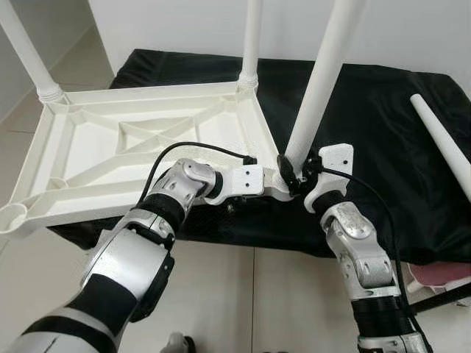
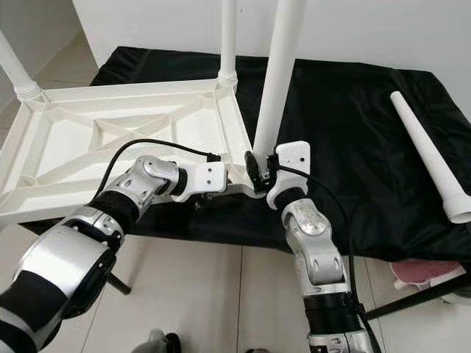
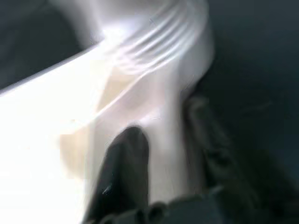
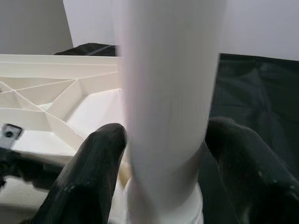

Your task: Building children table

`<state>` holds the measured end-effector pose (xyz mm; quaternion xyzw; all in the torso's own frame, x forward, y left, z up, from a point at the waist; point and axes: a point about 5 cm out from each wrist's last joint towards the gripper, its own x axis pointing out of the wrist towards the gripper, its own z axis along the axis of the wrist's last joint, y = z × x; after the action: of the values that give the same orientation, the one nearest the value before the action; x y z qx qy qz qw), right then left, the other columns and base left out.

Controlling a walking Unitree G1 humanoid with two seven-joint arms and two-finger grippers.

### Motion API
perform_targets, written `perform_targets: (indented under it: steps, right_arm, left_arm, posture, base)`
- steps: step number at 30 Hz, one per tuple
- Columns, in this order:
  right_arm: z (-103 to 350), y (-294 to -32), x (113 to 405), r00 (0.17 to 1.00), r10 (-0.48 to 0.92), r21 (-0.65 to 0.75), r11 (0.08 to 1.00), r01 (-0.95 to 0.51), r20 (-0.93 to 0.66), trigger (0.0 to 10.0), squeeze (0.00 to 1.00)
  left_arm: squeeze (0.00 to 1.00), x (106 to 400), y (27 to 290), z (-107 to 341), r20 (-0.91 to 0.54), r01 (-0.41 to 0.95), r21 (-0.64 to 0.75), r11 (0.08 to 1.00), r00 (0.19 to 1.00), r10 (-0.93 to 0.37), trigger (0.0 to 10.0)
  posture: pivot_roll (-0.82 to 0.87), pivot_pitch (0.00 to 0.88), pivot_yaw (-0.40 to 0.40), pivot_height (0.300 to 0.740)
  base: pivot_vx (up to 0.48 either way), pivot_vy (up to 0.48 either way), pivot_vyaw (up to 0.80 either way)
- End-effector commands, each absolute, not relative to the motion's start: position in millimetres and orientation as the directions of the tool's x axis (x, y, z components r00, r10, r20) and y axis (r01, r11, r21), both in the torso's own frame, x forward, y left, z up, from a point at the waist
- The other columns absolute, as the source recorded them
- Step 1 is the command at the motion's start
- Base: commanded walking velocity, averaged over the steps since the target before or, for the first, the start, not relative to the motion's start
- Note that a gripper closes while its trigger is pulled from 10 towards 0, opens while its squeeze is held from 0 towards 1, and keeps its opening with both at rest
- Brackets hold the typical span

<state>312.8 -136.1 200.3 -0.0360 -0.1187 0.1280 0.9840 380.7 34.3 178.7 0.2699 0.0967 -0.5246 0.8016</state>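
A plain white wall [image 1: 184, 22] runs behind a black cloth [image 1: 383, 132] spread over a table. Pale glossy floor tiles [image 1: 250, 294] with thin grout lines fill the foreground. A pink object [image 2: 419, 272] lies at the cloth's near right corner.

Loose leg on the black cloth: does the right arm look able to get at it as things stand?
Probably not right away. The right gripper is closed around the upright leg at the tabletop corner. The loose leg lies unobstructed on the black cloth on its side, so it would have to release first.
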Motion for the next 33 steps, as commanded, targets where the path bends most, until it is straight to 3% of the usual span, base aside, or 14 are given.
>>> perform_targets:
  steps: [1, 8, 14, 22, 33]
  right_arm:
    - [198, -137, 310, 0.941, 0.262, -0.096, 0.964, -0.246, 0.216, 10.0, 0.0]
    - [198, -138, 309, 0.942, 0.258, -0.098, 0.965, -0.242, 0.215, 10.0, 0.0]
    - [199, -137, 305, 0.935, 0.29, -0.114, 0.956, -0.271, 0.207, 10.0, 0.0]
    - [201, -139, 300, 0.924, 0.328, -0.142, 0.942, -0.304, 0.198, 10.0, 0.0]
    - [209, -136, 295, 0.893, 0.412, -0.205, 0.904, -0.376, 0.181, 10.0, 0.0]
  left_arm:
    - [0.0, 386, 36, 179, -0.425, 0.851, 0.361, 0.381, 0.514, -0.745, 0.0]
    - [0.0, 384, 35, 178, -0.442, 0.867, 0.363, 0.34, 0.482, -0.757, 0.0]
    - [0.0, 379, 49, 173, -0.497, 0.908, 0.368, 0.199, 0.373, -0.784, 0.0]
    - [0.0, 373, 66, 168, -0.545, 0.918, 0.392, 0.062, 0.286, -0.788, 0.0]
    - [0.0, 357, 58, 162, -0.566, 0.89, 0.433, -0.143, 0.145, -0.812, 0.0]
  posture:
    - [-0.04, 0.143, 0.014, 0.74]
    - [-0.05, 0.142, 0.02, 0.74]
    - [-0.04, 0.149, 0.013, 0.74]
    - [-0.03, 0.151, 0.0, 0.74]
    - [-0.04, 0.152, -0.004, 0.74]
  base:
    - [0.0, 0.0, 0.0]
    - [0.0, 0.0, 0.0]
    - [0.0, 0.0, 0.0]
    - [0.0, 0.0, 0.0]
    - [0.0, 0.0, 0.0]
